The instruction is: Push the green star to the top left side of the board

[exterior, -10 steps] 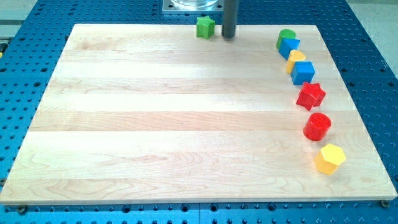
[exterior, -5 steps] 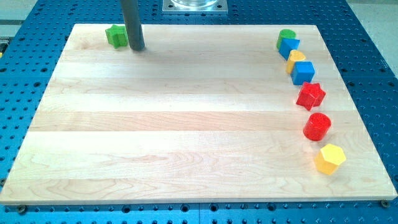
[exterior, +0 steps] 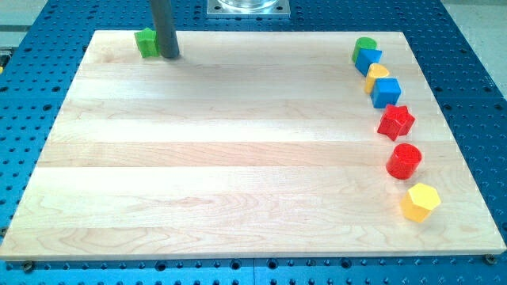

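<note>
The green star (exterior: 146, 42) lies near the board's top left edge. My tip (exterior: 169, 55) stands right against the star's right side; the dark rod rises out of the view's top and hides part of the star's right edge. The wooden board (exterior: 238, 150) fills most of the view.
Along the board's right side runs a curved row of blocks: a green cylinder (exterior: 364, 44), a blue block (exterior: 368, 58), a yellow block (exterior: 377, 74), a blue cube (exterior: 386, 93), a red star (exterior: 396, 121), a red cylinder (exterior: 404, 160) and a yellow hexagon (exterior: 419, 201).
My tip pushed the green star from the board's top middle far to the left along the top edge. In the last half second both shifted only slightly up.
</note>
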